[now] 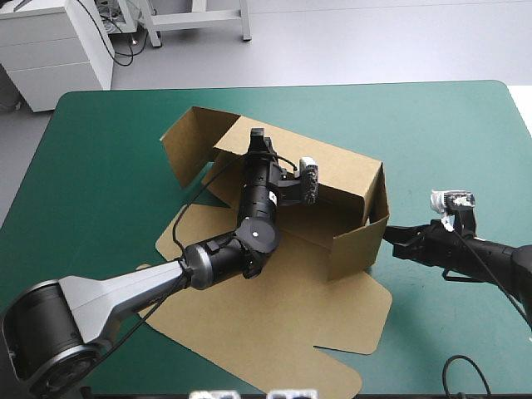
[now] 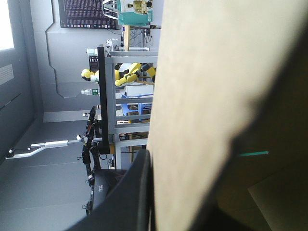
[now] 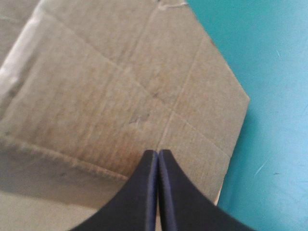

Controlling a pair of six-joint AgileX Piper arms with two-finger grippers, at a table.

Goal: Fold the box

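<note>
Brown board made up the box (image 1: 349, 179), which sat about the middle of the table (image 1: 100, 166) on its teal-green cover, only partly raised. The box's long far wall stood upright. A shorter wall stood at its right end, with a flap turned in round the near right corner. At its far left corner a panel leaned outward. The box's broad lid panel lay flat on the near side, its edge notched.

The left arm crossed above that flat panel and reached into the box's open middle. The left end effector (image 1: 256, 138) was at the top edge of the far wall, toward the box's left end, and was clamped on the board. In the left wrist view the wall of the box (image 2: 202, 96) ran as a pale sheet straight out from between the fingers. One black finger (image 2: 137, 192) was pressed flat on one face, and a dark blurred shape lay on the other face.

The right end effector (image 1: 389, 238) lay low just outside the box's right wall, near the near right corner, pointing at the board. Its fingers were closed with nothing between them, meeting in one pointed arch (image 3: 158, 153). Ahead of the tip lay a creased panel of the box (image 3: 120, 96) with a slanted cut corner, and beside that panel's edge the table (image 3: 274, 72) showed bare. Whether the tip touched the board could not be told.
</note>
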